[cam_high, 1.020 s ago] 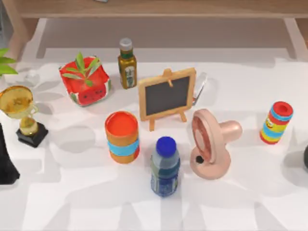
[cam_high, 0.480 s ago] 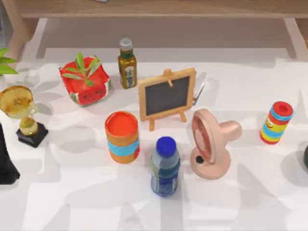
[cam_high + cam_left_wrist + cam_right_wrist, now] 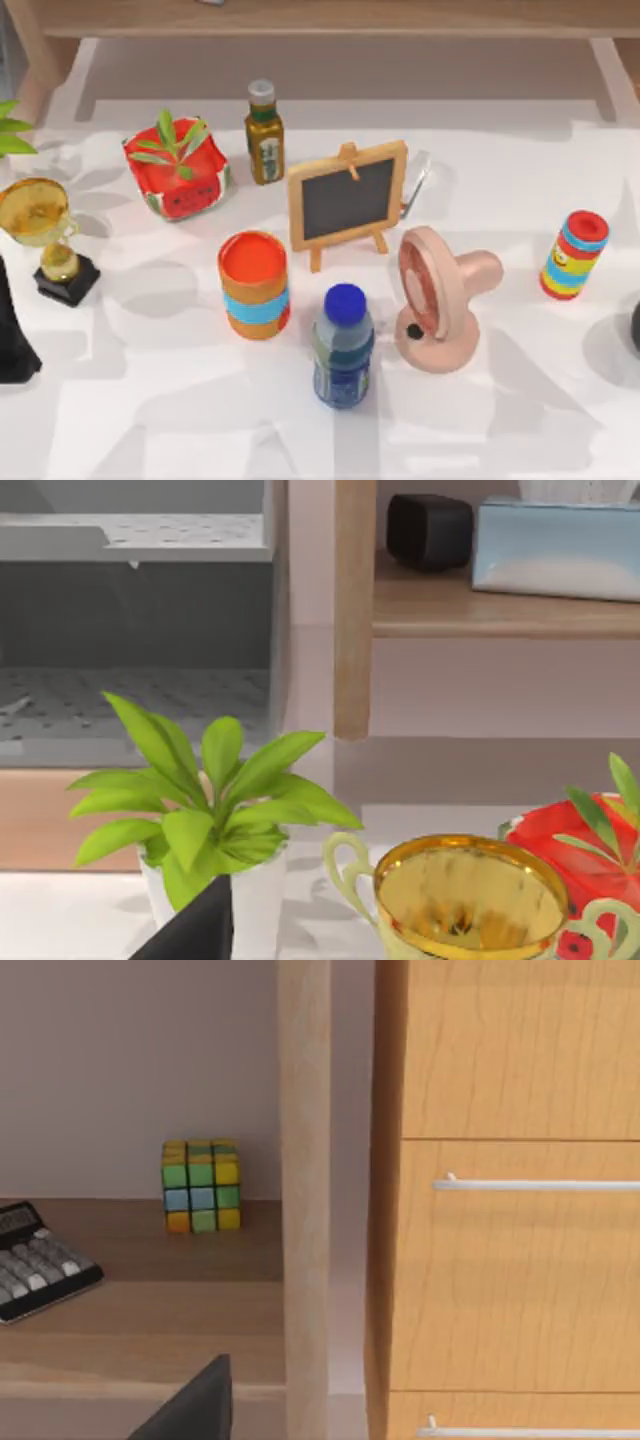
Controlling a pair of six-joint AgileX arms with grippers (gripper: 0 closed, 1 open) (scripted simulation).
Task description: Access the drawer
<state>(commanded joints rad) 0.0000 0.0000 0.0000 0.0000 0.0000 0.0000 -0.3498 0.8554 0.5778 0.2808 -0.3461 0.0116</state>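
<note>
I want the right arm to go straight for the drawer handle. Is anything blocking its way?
Nothing visible does. In the right wrist view the drawer front with its silver handle lies open to the camera. The wooden post stands beside it, and the puzzle cube and calculator sit off on the shelf.

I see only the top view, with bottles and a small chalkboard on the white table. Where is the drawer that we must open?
Observer: The right wrist view faces a light wooden cabinet with drawer fronts, next to a pale wooden post.
Operator: Do the drawers have handles?
Observer: Yes. A thin silver bar handle runs across one drawer front, and a second silver bar handle is on the next front.
Operator: Is anything near the cabinet?
Observer: A multicoloured puzzle cube stands on a wooden shelf on the other side of the post, apart from a dark grey calculator.
</note>
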